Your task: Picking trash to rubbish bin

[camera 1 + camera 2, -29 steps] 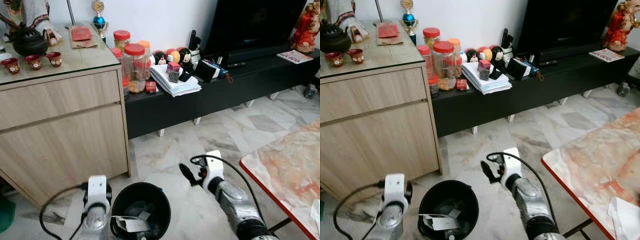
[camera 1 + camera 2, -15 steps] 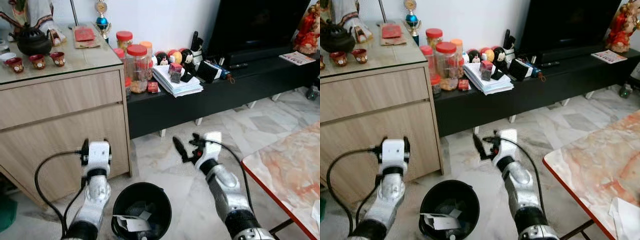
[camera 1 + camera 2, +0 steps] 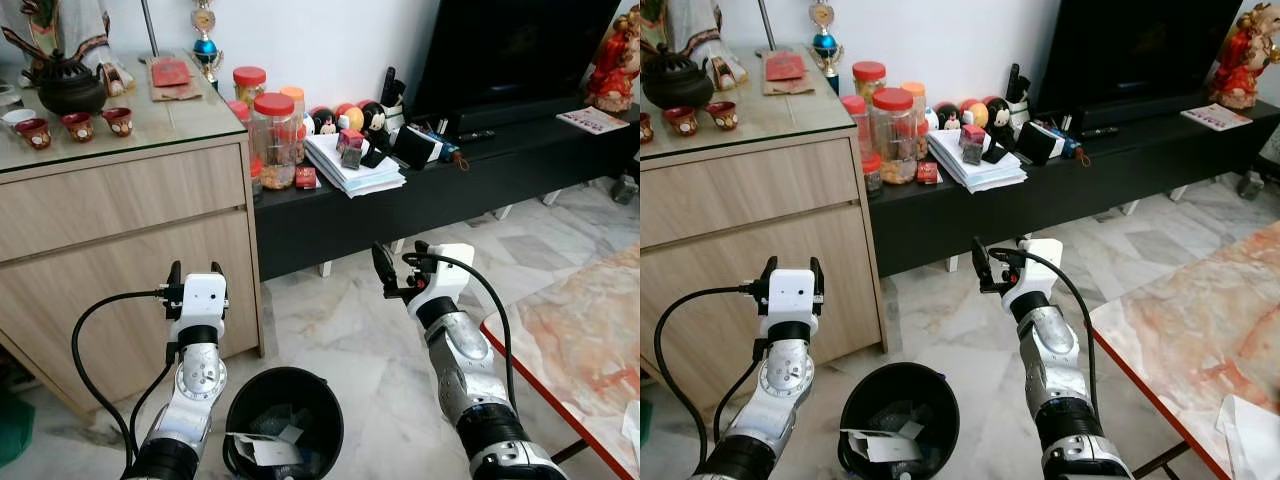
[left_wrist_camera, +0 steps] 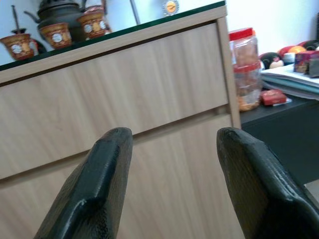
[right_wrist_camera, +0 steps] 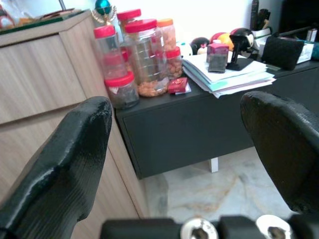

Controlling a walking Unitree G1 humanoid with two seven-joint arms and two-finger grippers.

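Note:
A black rubbish bin [image 3: 283, 420] stands on the marble floor in front of me, with white paper scraps [image 3: 262, 447] inside. My left gripper [image 3: 196, 275] is raised above and to the left of the bin, in front of the wooden cabinet. In the left wrist view the left gripper [image 4: 174, 144] is open and holds nothing. My right gripper [image 3: 398, 262] is raised to the right of the bin, facing the black TV bench. It is open too, and the right wrist view shows nothing held in it [image 5: 179, 109]. A crumpled white tissue [image 3: 1250, 420] lies on the marble table at the right.
A wooden cabinet [image 3: 130, 220] with a teapot and cups fills the left. A low black TV bench [image 3: 450, 170] carries jars [image 3: 272, 135], stacked papers [image 3: 355, 165] and small items. A red-edged marble table [image 3: 590, 330] juts in at the right. Marble floor lies between them.
Both arms have risen from beside the bin. The left gripper went up before the cabinet. The right gripper went up and to the right. The bin has not moved.

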